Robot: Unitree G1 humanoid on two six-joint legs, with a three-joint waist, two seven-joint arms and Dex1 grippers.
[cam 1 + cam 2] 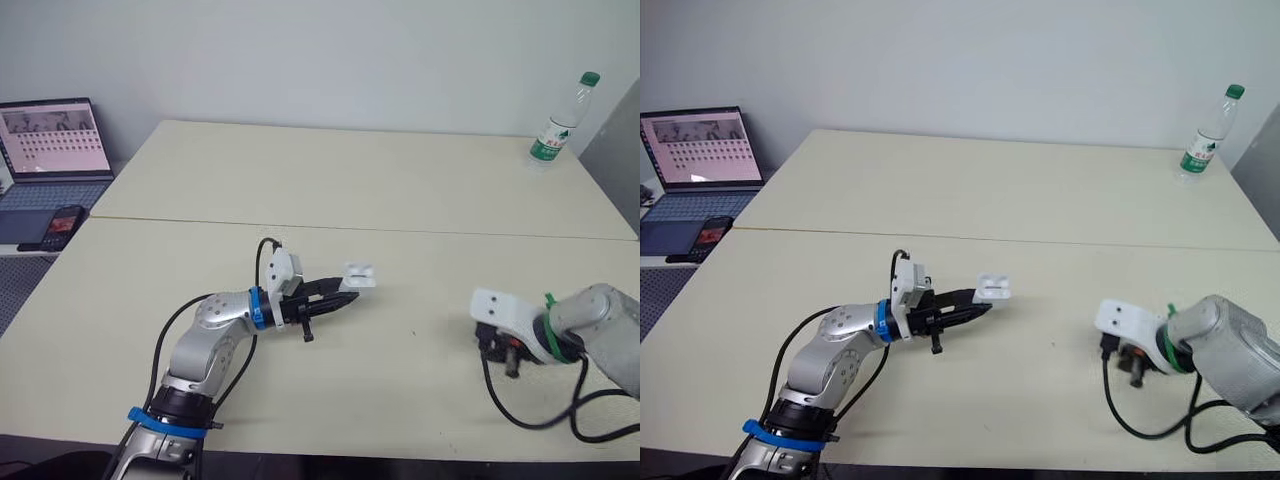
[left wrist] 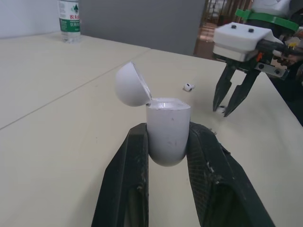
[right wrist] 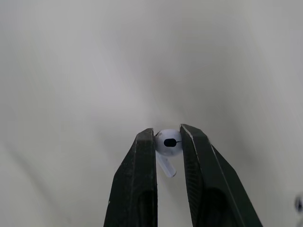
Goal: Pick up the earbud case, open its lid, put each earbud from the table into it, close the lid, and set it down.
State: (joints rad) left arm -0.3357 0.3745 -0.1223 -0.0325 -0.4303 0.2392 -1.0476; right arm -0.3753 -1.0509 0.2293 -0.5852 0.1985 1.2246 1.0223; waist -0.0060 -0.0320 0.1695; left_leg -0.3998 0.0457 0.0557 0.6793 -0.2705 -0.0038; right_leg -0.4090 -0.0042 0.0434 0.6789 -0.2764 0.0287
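Note:
My left gripper [image 1: 343,292] is shut on the white earbud case [image 2: 168,135] and holds it just above the table's middle, with its rounded lid [image 2: 131,85] flipped open. Off to the right, my right gripper [image 3: 168,135] points down at the table [image 1: 330,380]. Its fingertips are shut on a white earbud [image 3: 167,143] whose stem hangs below them. In the left wrist view that right gripper [image 2: 221,109] stands at the tabletop, and a second earbud [image 2: 188,86] lies loose on the table beside it.
A water bottle [image 1: 563,120] stands at the far right corner. An open laptop [image 1: 55,140] and a phone [image 1: 62,225] sit on a side surface to the left. A seam [image 1: 350,228] runs across the pale table.

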